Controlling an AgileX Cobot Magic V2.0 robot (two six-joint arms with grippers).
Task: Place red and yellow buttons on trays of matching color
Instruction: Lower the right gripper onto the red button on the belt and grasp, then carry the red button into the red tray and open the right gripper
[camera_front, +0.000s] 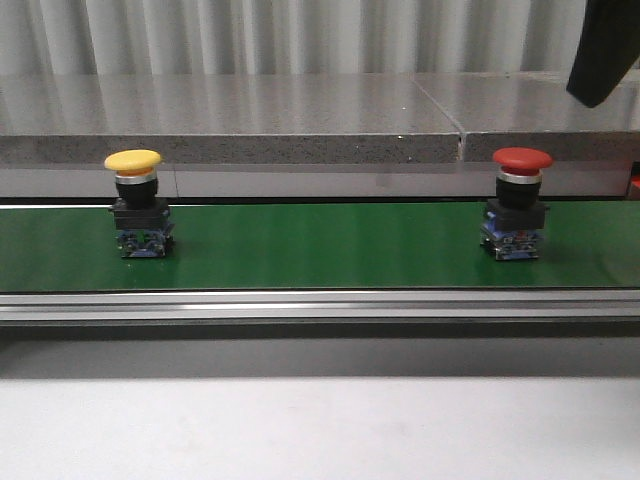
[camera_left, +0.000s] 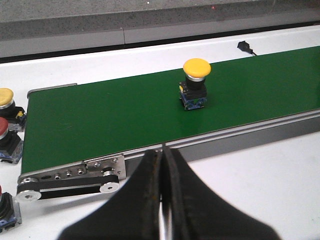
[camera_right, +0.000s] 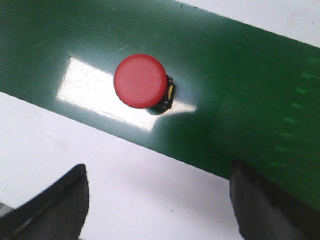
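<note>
On the green belt (camera_front: 320, 245) the yellow button (camera_front: 133, 205) stands upright at the left and the red button (camera_front: 520, 205) upright at the right. My left gripper (camera_left: 162, 152) is shut with nothing in it, low over the white table just short of the belt's near rail; the yellow button (camera_left: 196, 85) stands beyond it, apart. My right gripper (camera_right: 160, 167) hangs open high above the red button (camera_right: 141, 82), looking down on its cap, fingers (camera_right: 75, 200) wide and touching nothing. The trays are out of view.
Several spare buttons (camera_left: 6, 107) sit off the belt's end past its roller (camera_left: 107, 187). A grey ledge (camera_front: 230, 135) runs behind the belt. A dark part of the right arm (camera_front: 605, 50) hangs at the front view's upper right.
</note>
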